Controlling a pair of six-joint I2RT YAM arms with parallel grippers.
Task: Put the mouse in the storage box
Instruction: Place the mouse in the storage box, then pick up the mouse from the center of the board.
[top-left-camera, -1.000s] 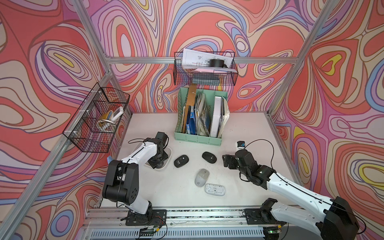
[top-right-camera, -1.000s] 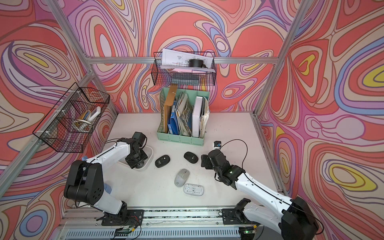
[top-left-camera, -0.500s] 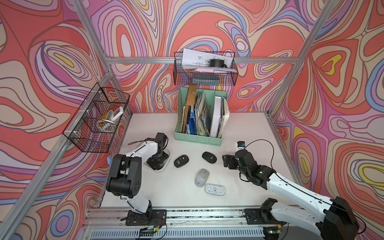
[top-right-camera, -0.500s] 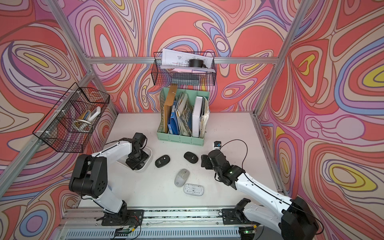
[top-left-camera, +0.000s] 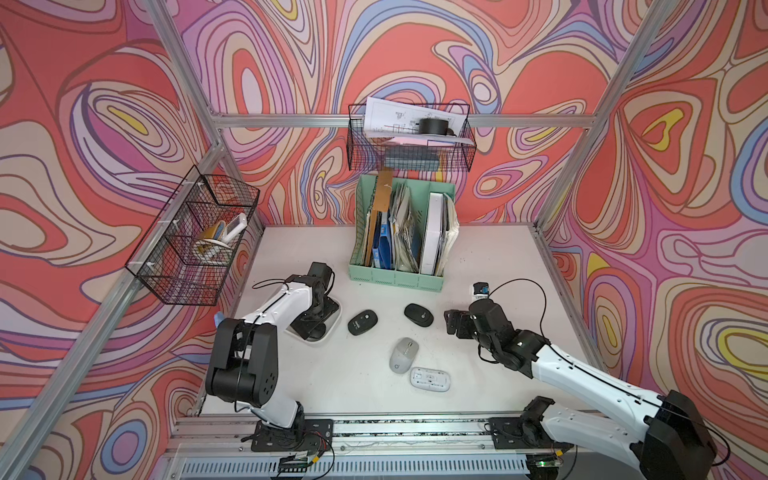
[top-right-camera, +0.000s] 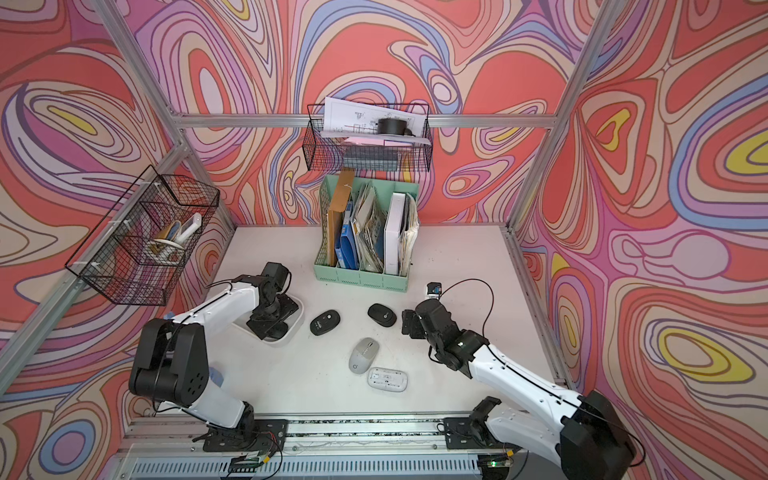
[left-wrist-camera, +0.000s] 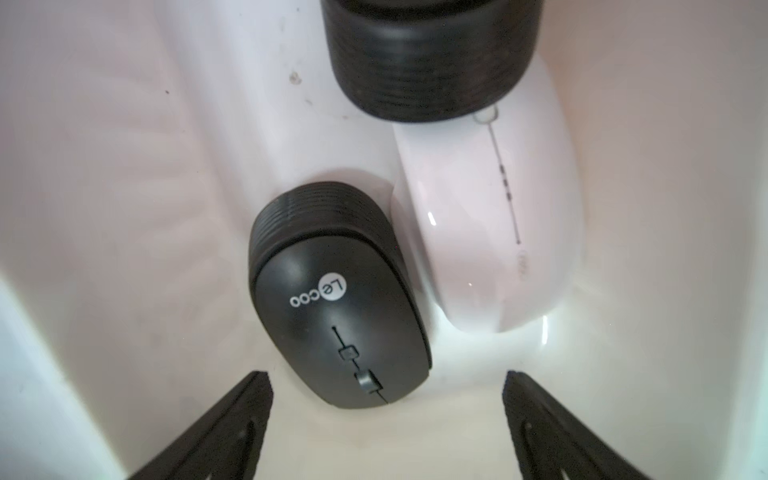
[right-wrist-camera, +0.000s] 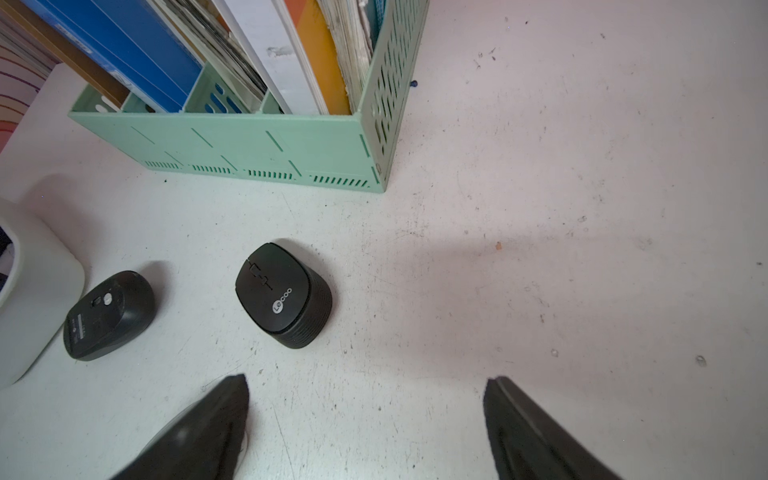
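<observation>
My left gripper (left-wrist-camera: 386, 382) is down inside the white storage box (left-wrist-camera: 83, 208), open, its fingers apart on either side of a black mouse (left-wrist-camera: 336, 316) that lies loose on the box floor. A pale mouse (left-wrist-camera: 490, 232) and another black mouse (left-wrist-camera: 428, 62) lie beside it. In both top views the left gripper (top-left-camera: 316, 318) (top-right-camera: 272, 316) covers most of the storage box (top-left-camera: 333, 328) (top-right-camera: 298, 320). My right gripper (right-wrist-camera: 365, 386) (top-left-camera: 451, 322) hangs open and empty just right of a black mouse (right-wrist-camera: 283, 294) (top-left-camera: 419, 314) on the table.
Also on the table are an upturned black mouse (top-left-camera: 362, 322) (right-wrist-camera: 109, 316), a grey mouse (top-left-camera: 403, 354) and an upturned white mouse (top-left-camera: 430, 379). A mint-green file organizer (top-left-camera: 397, 274) stands behind them. Wire baskets (top-left-camera: 195, 241) (top-left-camera: 409, 137) hang on the left and back walls.
My left gripper has opened inside the storage box and let go of the black mouse, which now lies on the box floor. The right arm has not moved.
</observation>
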